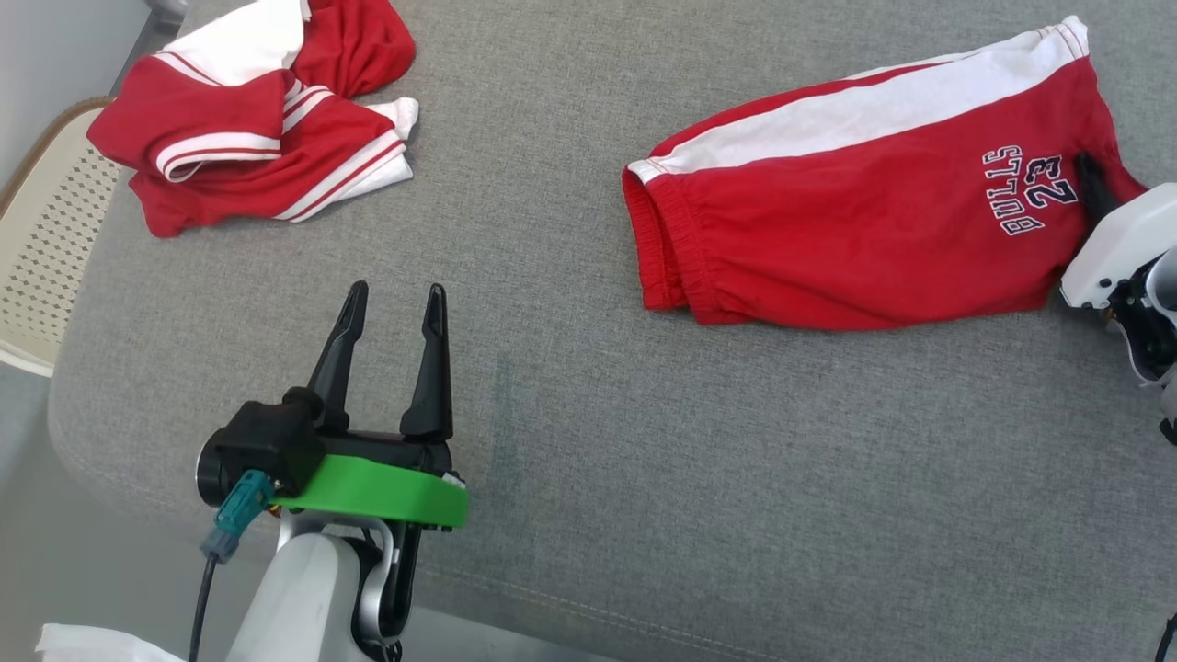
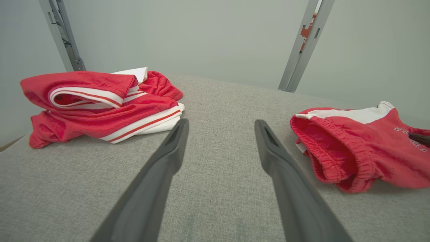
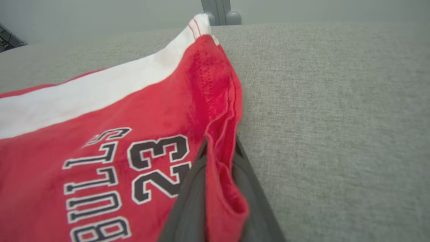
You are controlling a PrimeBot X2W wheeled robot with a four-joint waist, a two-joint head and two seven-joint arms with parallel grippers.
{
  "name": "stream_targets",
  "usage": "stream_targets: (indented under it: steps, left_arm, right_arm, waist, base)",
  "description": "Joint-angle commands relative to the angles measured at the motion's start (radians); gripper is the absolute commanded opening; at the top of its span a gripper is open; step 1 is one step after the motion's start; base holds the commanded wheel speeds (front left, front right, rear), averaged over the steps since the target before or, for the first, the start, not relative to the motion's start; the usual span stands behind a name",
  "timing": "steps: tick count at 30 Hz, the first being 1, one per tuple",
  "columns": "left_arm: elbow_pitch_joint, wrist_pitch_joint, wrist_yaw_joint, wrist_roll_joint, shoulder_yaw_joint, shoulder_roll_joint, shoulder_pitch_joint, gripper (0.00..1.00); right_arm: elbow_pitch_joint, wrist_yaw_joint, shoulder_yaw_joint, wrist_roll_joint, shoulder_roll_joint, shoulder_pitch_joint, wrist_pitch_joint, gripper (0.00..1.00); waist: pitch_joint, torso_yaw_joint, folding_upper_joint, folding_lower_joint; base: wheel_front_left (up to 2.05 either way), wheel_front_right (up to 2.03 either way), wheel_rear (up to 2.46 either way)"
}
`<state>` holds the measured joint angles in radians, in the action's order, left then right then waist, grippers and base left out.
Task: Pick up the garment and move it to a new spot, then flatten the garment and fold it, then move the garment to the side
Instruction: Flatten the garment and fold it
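Right gripper (image 3: 220,146): fingers drawn nearly together, clenched on the right-hand hem of the red fabric shorts (image 1: 855,230) with a white side stripe and "BULLS 23" print. The shorts lie on the far right of the grey upholstered cushion (image 1: 644,478).

Left gripper (image 1: 395,299): spread wide, holding nothing, over the cushion at near left.

My right wrist view shows the hem fold pinched between my fingers. The head view gives one dark fingertip beside the print. The crumpled red-and-white garment (image 2: 100,107) sits far left.
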<state>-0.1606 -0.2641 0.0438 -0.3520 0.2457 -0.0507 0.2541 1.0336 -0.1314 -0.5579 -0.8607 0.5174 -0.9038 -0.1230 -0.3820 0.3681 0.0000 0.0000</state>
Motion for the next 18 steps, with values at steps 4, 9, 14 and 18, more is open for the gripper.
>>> stream_targets:
  steps: [4,9,14,18]
  left_arm:
    - [0.019,0.0,-0.008,0.01,0.0,0.0,-0.024,1.0]
    - [0.016,0.0,-0.001,0.038,-0.007,-0.001,-0.034,1.0]
    - [0.011,0.0,0.008,0.068,-0.037,-0.001,-0.061,1.0]
    - [0.01,0.0,0.017,0.09,-0.062,-0.001,-0.086,1.0]
  right_arm:
    - [-0.012,0.001,0.0,-0.044,-0.002,0.042,-0.026,0.0]
    - [-0.053,0.001,0.016,-0.113,0.003,0.103,-0.077,0.0]
    - [-0.101,0.002,0.045,-0.187,0.035,0.208,-0.115,0.0]
    - [-0.138,0.001,0.074,-0.232,0.068,0.297,-0.132,0.0]
  waist:
    - [0.018,-0.011,0.0,0.0]
    - [0.062,-0.046,0.0,0.0]
    - [0.114,-0.089,0.0,0.0]
    - [0.143,-0.12,0.0,0.0]
  base:
    - [0.0,0.0,0.0]
    - [0.0,0.0,0.0]
    - [0.0,0.0,0.0]
    - [0.0,0.0,0.0]
